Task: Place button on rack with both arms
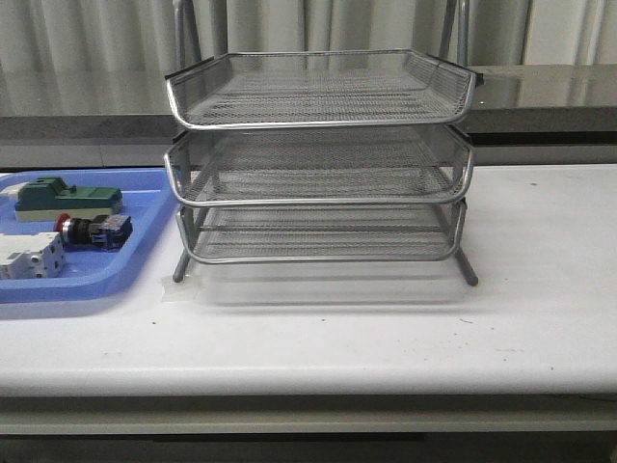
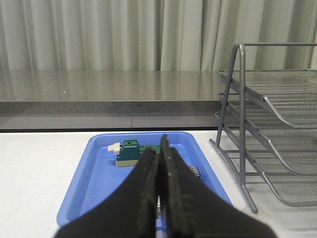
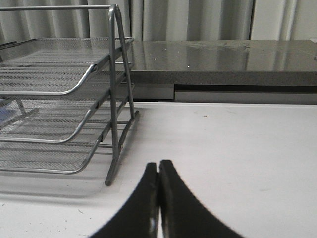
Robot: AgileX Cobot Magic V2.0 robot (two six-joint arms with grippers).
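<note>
The button [image 1: 94, 230], red-capped with a black and silver body and a blue rear block, lies on its side in the blue tray [image 1: 145, 260] at the left of the front view. The silver three-tier wire rack [image 1: 318, 164] stands mid-table, its mesh trays bare. No arm shows in the front view. In the left wrist view my left gripper [image 2: 159, 148] is shut with nothing in it, above the blue tray [image 2: 94, 178]; the green-topped block and the button's blue end [image 2: 194, 171] peek past the fingers. My right gripper [image 3: 158, 166] is shut and empty over white table, beside the rack [image 3: 114, 99].
The blue tray also holds a green-topped block [image 1: 67, 198] and a white circuit breaker [image 1: 29, 258]. A grey counter [image 1: 540, 96] and curtains run behind the table. White tabletop [image 1: 540, 260] stretches right of the rack and in front of it.
</note>
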